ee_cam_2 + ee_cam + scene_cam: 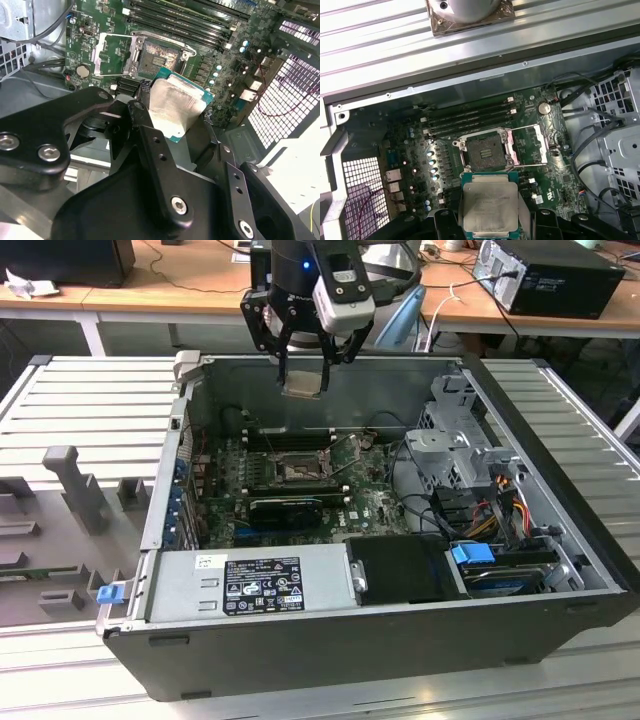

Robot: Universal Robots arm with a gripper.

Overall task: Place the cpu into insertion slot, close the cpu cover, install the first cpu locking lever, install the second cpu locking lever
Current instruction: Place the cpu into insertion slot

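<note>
So, gripper (304, 370): hangs above the open case, over its far wall in the exterior view, well clear of the board.
fingers (147, 135): closed on the cpu, pinching two opposite edges.
cpu (490, 207): in the air, metal top toward the wrist cameras, touching nothing but the fingers. The hold is on thin edges, so I'd guess a jolt could twist or drop it. Can't tell if it sits dead level.
insertion slot (484, 151): bare, pin field exposed, beyond the cpu in both wrist views. Main risk, my read: the chip arriving tilted, rotated or offset and bending pins. Orientation marks are too small to check.
cpu cover (539, 142): swung open, lying just beside the slot. Looks clear of the pin field, but if it fell back it would catch the chip's edge.
memory slots (470, 117): just past the slot. A finger coming down wide could clip them.
motherboard (410, 150): small capacitors near the slot, same clipping worry.
cables (500, 490): bundled at the exterior view's right, well apart from the slot. Low snag risk.
case (330, 640): tall walls. Wrist hardware could foul the far wall on a steep approach.
bench (90, 400): ribbed metal, carries the case. No clamp visible, so a hard push might shift it.
</note>
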